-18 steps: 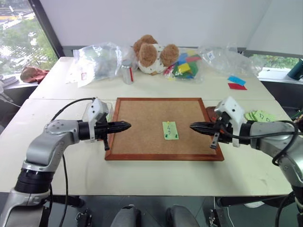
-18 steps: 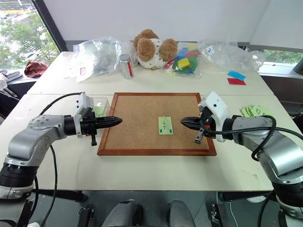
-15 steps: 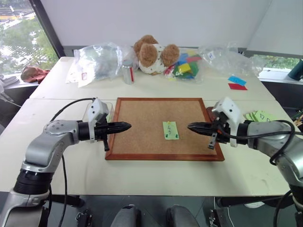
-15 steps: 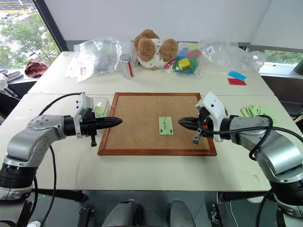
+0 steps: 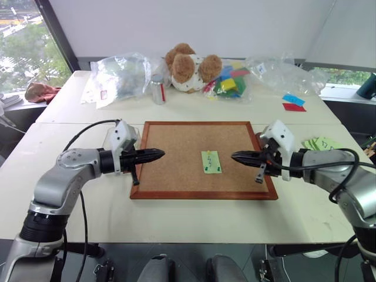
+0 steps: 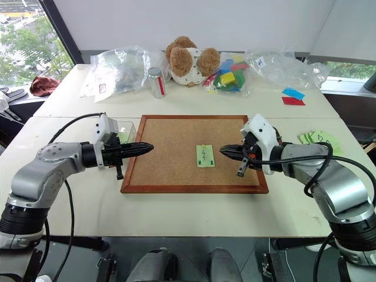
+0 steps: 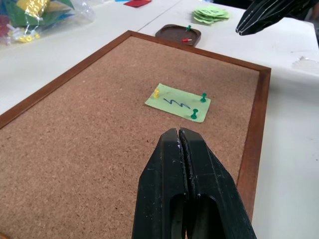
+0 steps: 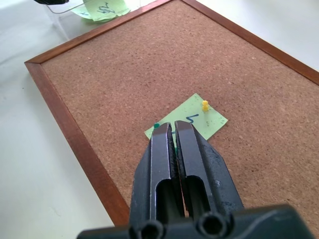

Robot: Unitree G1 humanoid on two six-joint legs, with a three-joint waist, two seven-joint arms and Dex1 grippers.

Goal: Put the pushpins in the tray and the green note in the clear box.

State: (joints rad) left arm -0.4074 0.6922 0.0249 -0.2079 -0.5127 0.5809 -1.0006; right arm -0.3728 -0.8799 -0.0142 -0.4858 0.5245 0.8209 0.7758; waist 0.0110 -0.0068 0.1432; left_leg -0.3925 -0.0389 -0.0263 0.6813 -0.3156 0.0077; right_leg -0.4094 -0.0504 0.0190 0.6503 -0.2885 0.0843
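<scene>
One green note (image 7: 178, 102) is held by three pushpins (image 7: 203, 97); two more pins lie in one tray (image 7: 178, 35).

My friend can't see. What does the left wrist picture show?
A green note with a black squiggle is pinned to a corkboard by two green pushpins and a yellow pin. The shut left gripper points toward it.

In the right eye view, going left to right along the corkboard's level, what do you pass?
Clear box → left pincer → green note pinned on the corkboard → right pincer → stack of green notes.
</scene>
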